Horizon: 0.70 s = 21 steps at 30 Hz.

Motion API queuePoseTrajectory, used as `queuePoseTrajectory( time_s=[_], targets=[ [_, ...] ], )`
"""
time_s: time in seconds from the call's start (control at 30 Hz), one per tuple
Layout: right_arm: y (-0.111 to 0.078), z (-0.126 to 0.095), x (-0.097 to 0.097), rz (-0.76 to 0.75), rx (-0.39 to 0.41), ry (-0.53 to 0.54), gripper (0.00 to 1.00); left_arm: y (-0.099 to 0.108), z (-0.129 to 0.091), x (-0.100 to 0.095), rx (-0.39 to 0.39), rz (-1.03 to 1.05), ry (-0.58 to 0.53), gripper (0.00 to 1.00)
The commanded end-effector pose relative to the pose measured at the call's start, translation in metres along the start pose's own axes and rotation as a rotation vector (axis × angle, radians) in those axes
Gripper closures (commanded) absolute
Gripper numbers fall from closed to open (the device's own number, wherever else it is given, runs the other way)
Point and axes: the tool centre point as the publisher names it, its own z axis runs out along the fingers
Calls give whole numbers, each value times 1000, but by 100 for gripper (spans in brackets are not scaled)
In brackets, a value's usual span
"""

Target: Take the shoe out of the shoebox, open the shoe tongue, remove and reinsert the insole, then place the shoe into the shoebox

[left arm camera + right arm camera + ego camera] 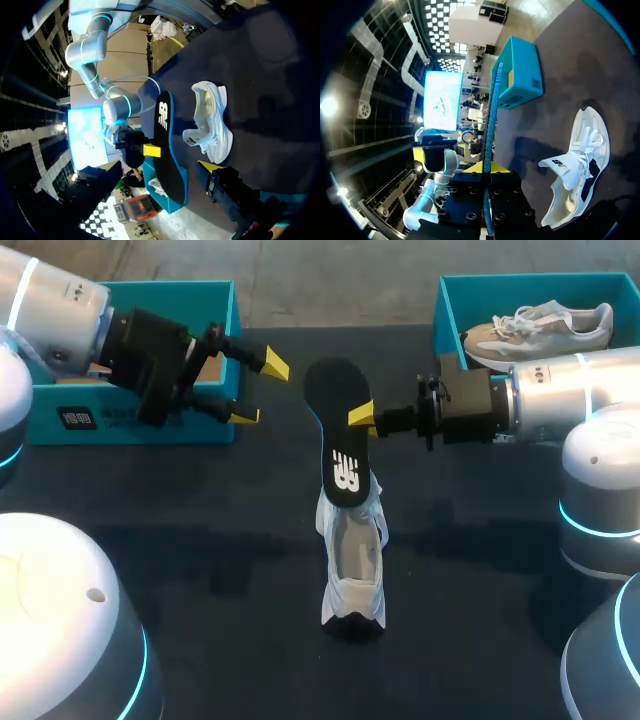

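Insole (340, 400) pinched edge-on in right hand (355, 418) (far finger hidden behind it), left hand (260, 390) spread wide

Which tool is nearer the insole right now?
Right. The right tool grips the insole by its edge; the left tool hangs open beside it, apart.

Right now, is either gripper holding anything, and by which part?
The right gripper holds the insole by its side edge, about mid-length; the left gripper is open, empty.
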Motion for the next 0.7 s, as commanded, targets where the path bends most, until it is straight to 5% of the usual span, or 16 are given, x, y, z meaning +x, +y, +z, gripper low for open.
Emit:
queuePoseTrajectory(
  time_s=[0.03,0.6,0.7],
  targets=[
    [0,2,0,0,-1,-1,100,20,-7,-17,37,-31,83,0],
    [0,2,0,0,-1,-1,100,61,-1,-35,174,-169,436,0],
    [0,2,0,0,-1,-1,100,66,3,-44,143,-151,503,0]
  ],
)
